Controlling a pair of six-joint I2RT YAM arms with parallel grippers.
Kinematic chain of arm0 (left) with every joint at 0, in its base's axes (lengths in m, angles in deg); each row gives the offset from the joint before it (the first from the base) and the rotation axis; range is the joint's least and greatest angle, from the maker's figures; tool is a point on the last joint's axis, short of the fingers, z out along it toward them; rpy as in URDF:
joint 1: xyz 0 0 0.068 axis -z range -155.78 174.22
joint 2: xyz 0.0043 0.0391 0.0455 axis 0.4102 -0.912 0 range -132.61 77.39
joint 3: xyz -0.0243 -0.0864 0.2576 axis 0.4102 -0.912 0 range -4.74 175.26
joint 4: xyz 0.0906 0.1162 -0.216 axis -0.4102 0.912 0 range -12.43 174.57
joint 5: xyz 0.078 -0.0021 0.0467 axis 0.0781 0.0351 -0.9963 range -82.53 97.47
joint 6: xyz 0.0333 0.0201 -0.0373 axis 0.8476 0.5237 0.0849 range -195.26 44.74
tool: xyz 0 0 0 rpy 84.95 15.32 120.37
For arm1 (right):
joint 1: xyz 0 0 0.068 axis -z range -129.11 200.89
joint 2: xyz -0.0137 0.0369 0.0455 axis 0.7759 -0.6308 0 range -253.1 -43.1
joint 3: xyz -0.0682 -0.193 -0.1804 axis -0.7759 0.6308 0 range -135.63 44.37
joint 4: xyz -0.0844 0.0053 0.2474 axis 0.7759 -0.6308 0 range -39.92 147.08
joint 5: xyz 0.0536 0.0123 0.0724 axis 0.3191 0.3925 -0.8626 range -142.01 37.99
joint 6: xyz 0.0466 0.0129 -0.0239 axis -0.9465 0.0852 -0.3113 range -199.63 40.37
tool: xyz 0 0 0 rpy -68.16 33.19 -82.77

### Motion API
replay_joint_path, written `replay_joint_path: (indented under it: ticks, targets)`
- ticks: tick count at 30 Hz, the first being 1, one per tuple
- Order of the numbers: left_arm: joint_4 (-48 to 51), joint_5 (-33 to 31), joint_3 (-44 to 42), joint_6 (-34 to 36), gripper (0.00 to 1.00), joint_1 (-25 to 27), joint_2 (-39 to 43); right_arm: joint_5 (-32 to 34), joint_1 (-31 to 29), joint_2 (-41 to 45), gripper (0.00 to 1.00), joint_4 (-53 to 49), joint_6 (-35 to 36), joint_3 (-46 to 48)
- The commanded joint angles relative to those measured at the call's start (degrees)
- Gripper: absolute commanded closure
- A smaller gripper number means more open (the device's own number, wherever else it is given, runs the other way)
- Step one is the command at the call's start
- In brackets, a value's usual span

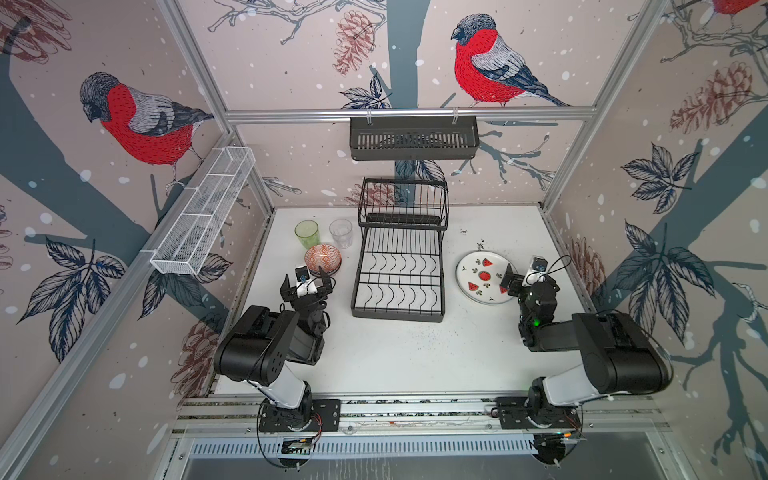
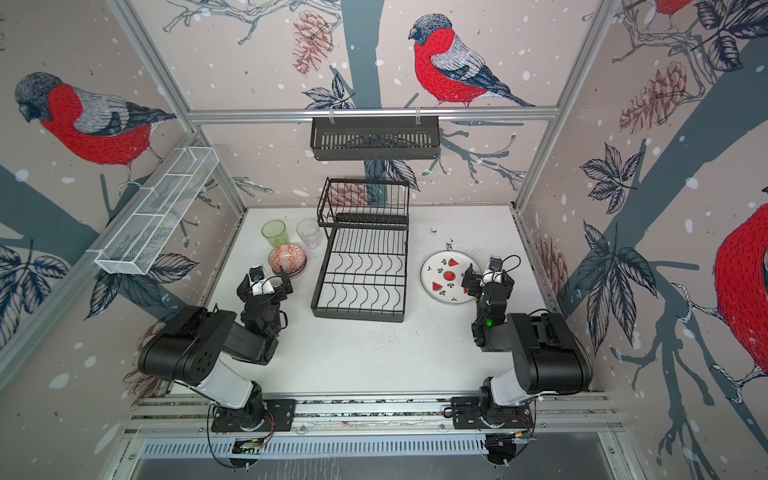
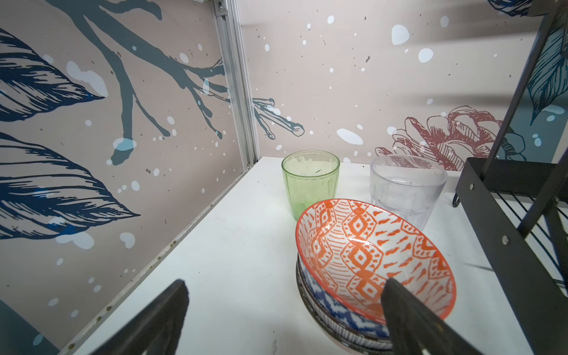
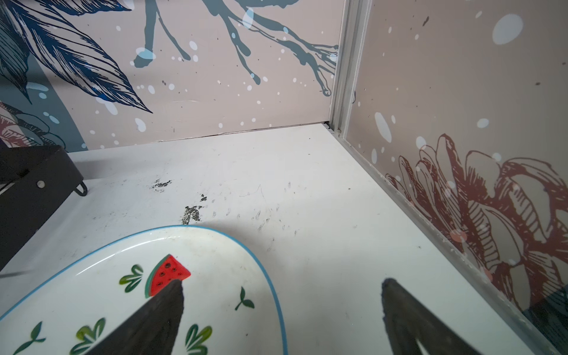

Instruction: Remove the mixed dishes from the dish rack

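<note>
I see the rack (image 1: 397, 316) standing empty on the table (image 1: 395, 357), mid-width, toward the back edge. Left of it, near the back left corner, the green tumbler (image 1: 307, 233) and clear tumbler (image 1: 341, 232) stand upright side by side. Just in front of them are 3 stacked bowls (image 1: 323, 257), the orange one on top and tilted. My left gripper (image 1: 306, 283) is spread wide and holds nothing. 1 finger (image 3: 408, 310) is by the top bowl's near rim, though I cannot tell if it touches. The plate (image 1: 482, 270) lies flat toward the right edge. My right gripper (image 1: 527, 279) is also spread, empty, straddling the plate's right rim
</note>
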Motion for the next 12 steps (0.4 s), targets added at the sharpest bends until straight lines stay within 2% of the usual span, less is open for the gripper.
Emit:
replay_joint_path:
  ticks: [1,12]
  targets:
    - [-0.8,-0.4,0.2,-0.4,0.02,-0.1,-0.1,-0.5,0.0,0.0,0.0,1.1,-0.6,-0.3]
    - [0.7,0.4,0.8,-0.6,0.02,-0.3,0.2,-0.2,0.0,-0.2,0.0,0.7,-0.6,-0.5]
